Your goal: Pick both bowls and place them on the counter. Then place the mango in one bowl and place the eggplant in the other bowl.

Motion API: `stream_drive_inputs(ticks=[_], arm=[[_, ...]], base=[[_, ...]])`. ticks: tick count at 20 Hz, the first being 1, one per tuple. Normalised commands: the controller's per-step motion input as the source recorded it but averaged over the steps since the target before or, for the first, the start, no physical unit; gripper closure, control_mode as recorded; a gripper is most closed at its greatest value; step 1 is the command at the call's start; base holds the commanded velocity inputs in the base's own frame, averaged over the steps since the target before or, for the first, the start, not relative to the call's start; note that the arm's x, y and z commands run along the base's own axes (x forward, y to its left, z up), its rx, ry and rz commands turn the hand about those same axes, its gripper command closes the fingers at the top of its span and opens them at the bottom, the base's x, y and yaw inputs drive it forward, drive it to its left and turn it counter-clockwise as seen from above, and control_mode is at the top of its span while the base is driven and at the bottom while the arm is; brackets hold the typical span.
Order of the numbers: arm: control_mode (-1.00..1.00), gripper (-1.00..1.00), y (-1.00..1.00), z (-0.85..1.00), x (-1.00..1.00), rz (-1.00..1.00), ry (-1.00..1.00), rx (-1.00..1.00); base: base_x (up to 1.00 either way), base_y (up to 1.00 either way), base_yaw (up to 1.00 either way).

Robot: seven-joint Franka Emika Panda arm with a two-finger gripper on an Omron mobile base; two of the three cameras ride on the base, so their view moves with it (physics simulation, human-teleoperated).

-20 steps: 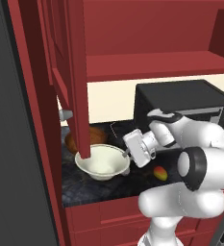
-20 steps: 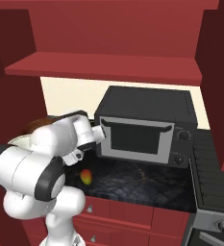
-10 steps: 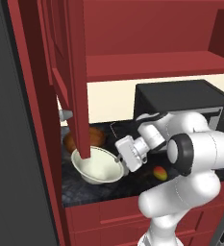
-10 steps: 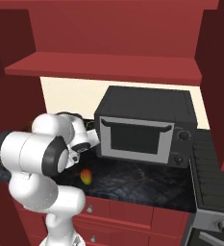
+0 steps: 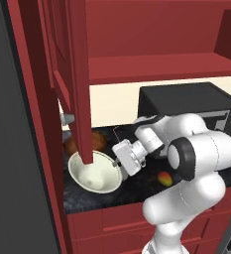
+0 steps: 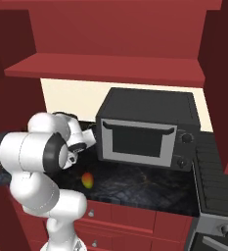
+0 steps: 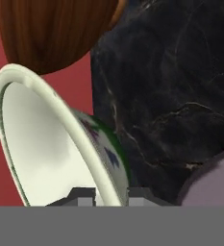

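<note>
The cream-white bowl stands tilted low on the black counter, its mouth turned up and left. My gripper is shut on its right rim. In the hand view the rim with its green band runs down between my gripper's two tips. Just behind it the brown wooden bowl sits on the counter, half hidden by the cabinet door; it also shows in the hand view. The mango lies on the counter right of my hand, also in the right base view. The grey door knob peeks out left of the door.
An open red cabinet door hangs over the bowls. A black microwave stands at the back right of the counter, under a red shelf. A stove borders the counter on the right. Bare counter lies before the microwave.
My hand has carried the white bowl a little left and down, tipping it more. The elbow has swung up and left. The mango has not moved.
</note>
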Motion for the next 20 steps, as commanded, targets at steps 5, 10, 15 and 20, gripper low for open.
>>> stream_drive_inputs(ticks=[5,10,15,20], arm=[[-1.0,1.0,0.11,-0.14,0.01,0.06,0.12,-0.04],[-1.0,1.0,0.02,-0.16,0.0,0.08,0.22,-0.13],[-1.0,1.0,0.01,-0.13,-0.07,0.03,0.17,-0.12],[-1.0,1.0,0.03,-0.1,-0.1,0.0,0.12,-0.11]], base=[[0.0,0.0,0.0],[0.0,0.0,0.0],[0.0,0.0,0.0],[0.0,0.0,0.0]])
